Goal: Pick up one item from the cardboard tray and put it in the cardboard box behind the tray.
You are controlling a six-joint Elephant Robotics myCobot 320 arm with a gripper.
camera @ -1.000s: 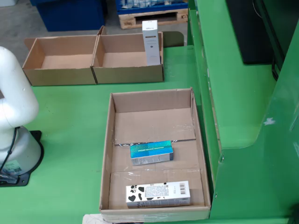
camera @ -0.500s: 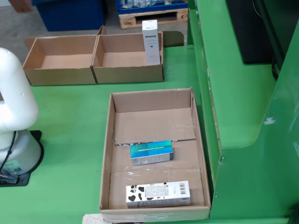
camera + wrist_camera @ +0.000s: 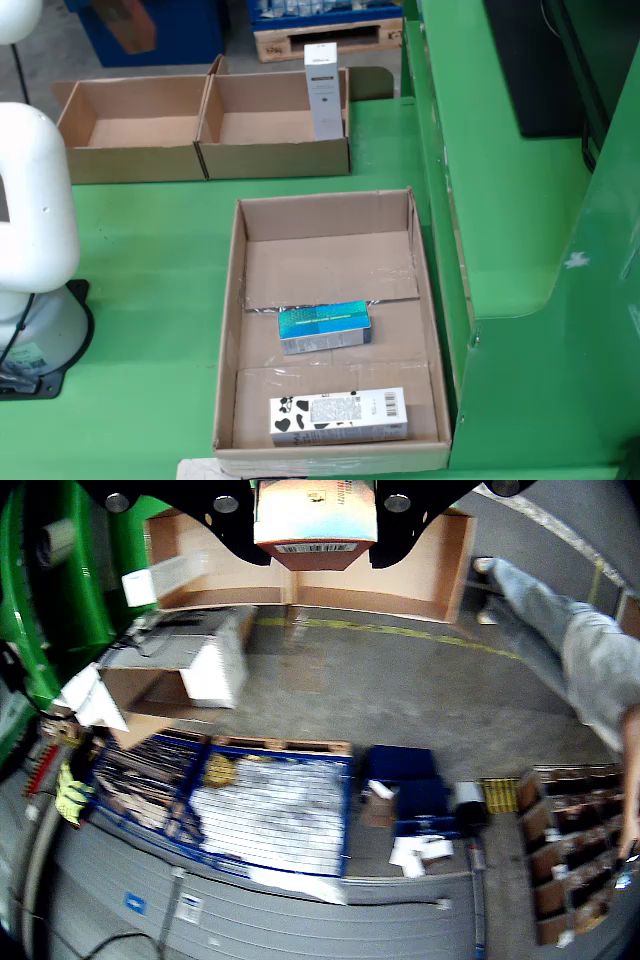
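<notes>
In the wrist view my gripper [image 3: 315, 530] is shut on an orange-brown carton [image 3: 315, 515], its barcoded end facing the camera, with black fingers [image 3: 405, 525] on either side. In the fixed view that carton shows as an orange blur [image 3: 131, 25] high at the top left, above the floor behind the two open cardboard boxes [image 3: 128, 165] [image 3: 275, 160]. The cardboard tray [image 3: 232, 330] holds a teal box [image 3: 324, 326] and a white cow-patterned box [image 3: 338, 416]. A tall white box [image 3: 323, 92] stands in the right-hand cardboard box.
The white arm base [image 3: 35, 260] stands left of the tray. A green machine housing [image 3: 510, 220] walls off the right side. Beyond the table the wrist view shows a blue pallet cage [image 3: 270, 810], cardboard boxes and a person [image 3: 590, 650] on the floor.
In the fixed view the orange carton has swung in from the top left corner toward the right, and the white arm's upper link has risen into view. The tray's contents have not moved.
</notes>
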